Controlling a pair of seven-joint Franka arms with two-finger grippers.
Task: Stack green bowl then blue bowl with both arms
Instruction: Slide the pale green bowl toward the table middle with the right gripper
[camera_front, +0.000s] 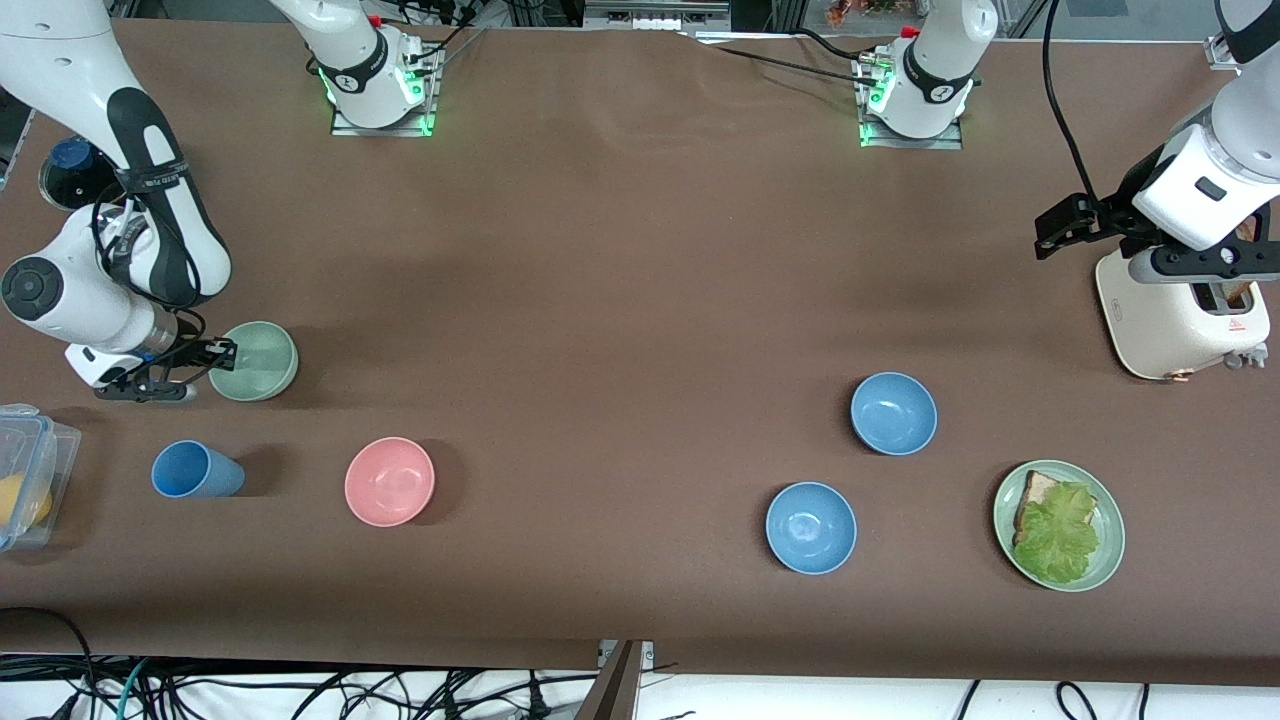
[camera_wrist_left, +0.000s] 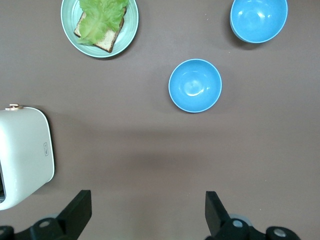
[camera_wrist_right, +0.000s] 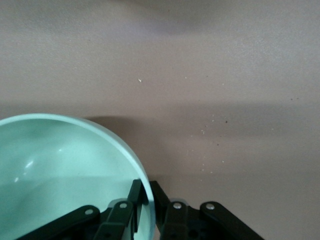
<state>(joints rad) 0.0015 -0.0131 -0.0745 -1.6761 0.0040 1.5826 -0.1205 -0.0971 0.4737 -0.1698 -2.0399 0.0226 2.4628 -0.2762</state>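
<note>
A brown cloth covers the table (camera_front: 620, 300) from edge to edge; loose cables trail along the bottom of the frame, below its near edge.

Nearest the front camera, at lower right of the frame, a pale-green plate (camera_front: 1059, 525) carries bread and lettuce; beside it sits a blue bowl (camera_front: 811, 527), and a second blue bowl (camera_front: 893, 413) lies a little farther up. At lower left are a clear plastic box (camera_front: 30, 480) at the frame's edge, a blue cup (camera_front: 195, 470) standing upright, and a pink bowl (camera_front: 389, 480). Farther up at middle left is the green bowl (camera_front: 256, 361); at middle right stands a cream toaster (camera_front: 1180, 320); the two arm bases stand along the top.

The right gripper (camera_front: 205, 365) is low at the green bowl, clamped on its rim at the side toward the right arm's end of the table; the right wrist view shows one finger (camera_wrist_right: 134, 192) inside the bowl (camera_wrist_right: 65, 170) and the other outside, the wall pinched between them. The left gripper (camera_front: 1060, 225) hangs in the air beside the toaster, its jaws spread wide and holding nothing.

The left wrist view shows both fingers (camera_wrist_left: 215, 212) wide apart over bare cloth, with the two blue bowls, the plate and the toaster (camera_wrist_left: 22, 155) in view; only the front view shows the cup, the pink bowl and the box.
</note>
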